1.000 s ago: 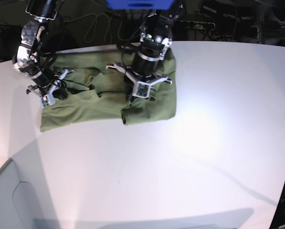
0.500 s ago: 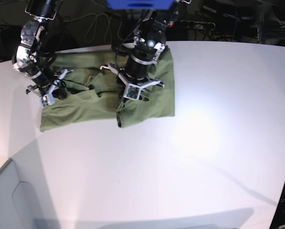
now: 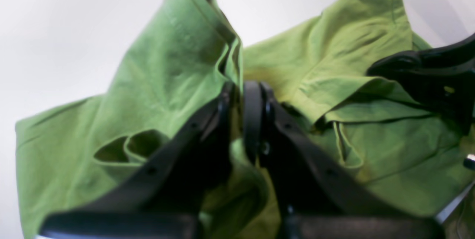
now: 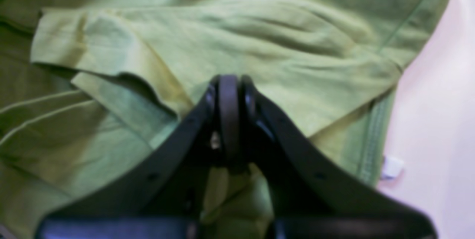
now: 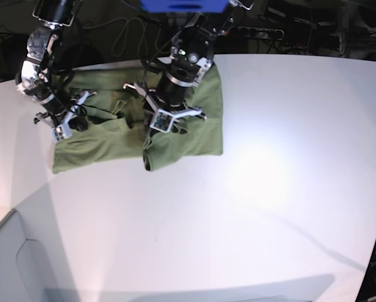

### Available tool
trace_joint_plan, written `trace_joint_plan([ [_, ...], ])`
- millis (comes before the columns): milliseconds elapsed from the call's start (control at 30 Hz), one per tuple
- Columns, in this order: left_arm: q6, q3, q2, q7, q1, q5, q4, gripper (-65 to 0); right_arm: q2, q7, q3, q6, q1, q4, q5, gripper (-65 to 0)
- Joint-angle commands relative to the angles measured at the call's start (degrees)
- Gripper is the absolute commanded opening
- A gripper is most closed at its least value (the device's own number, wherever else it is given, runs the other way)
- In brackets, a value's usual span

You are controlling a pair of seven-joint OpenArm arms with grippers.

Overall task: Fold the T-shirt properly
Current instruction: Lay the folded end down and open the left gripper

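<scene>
The olive-green T-shirt (image 5: 100, 141) lies bunched at the back left of the white table (image 5: 270, 189). Its right part is folded up in ridges. In the base view my left gripper (image 5: 168, 118) stands on the shirt's middle. The left wrist view shows that gripper (image 3: 239, 90) shut on a raised fold of the T-shirt (image 3: 167, 68). My right gripper (image 5: 70, 123) sits at the shirt's left end. Seen from the right wrist, it (image 4: 228, 83) is shut, its tips resting over the wrinkled T-shirt (image 4: 259, 38), and no cloth shows between them.
Cables and dark equipment (image 5: 131, 31) line the table's far edge, with a blue block (image 5: 182, 5) above the arms. White tabletop stretches to the right and front of the shirt. A black arm part (image 3: 426, 72) shows at the right of the left wrist view.
My left gripper has moved left, dragging the shirt's right side with it. The shirt's right edge has shifted left. The right arm has stayed still.
</scene>
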Motion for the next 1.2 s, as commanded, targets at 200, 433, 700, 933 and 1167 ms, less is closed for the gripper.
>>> trace_joint_plan([
  [200,-0.07,1.1,2.02,-1.14,0.14,0.15,1.09,-49.0,0.64,-0.41,0.16,1.02,0.16,0.54,-0.25,-65.0],
  [433,-0.07,1.02,1.94,-1.75,2.25,0.15,5.49,-40.3,0.64,-0.41,0.07,1.02,0.16,0.54,-0.25,-65.0],
  [700,0.02,-6.9,-2.46,-1.75,6.74,0.06,11.73,-40.0,0.64,-0.41,0.07,1.02,0.42,0.54,-0.25,-65.0],
  [933,-0.24,-10.41,-2.46,-1.75,7.53,-3.98,6.9,-40.1,0.47,-0.41,-0.9,1.02,0.51,0.54,-0.25,-65.0],
  [1167,-0.33,-12.61,-2.46,-1.75,6.21,-11.98,2.68,-40.2,0.56,-0.41,-1.43,1.02,0.42,0.54,-0.25,-65.0],
])
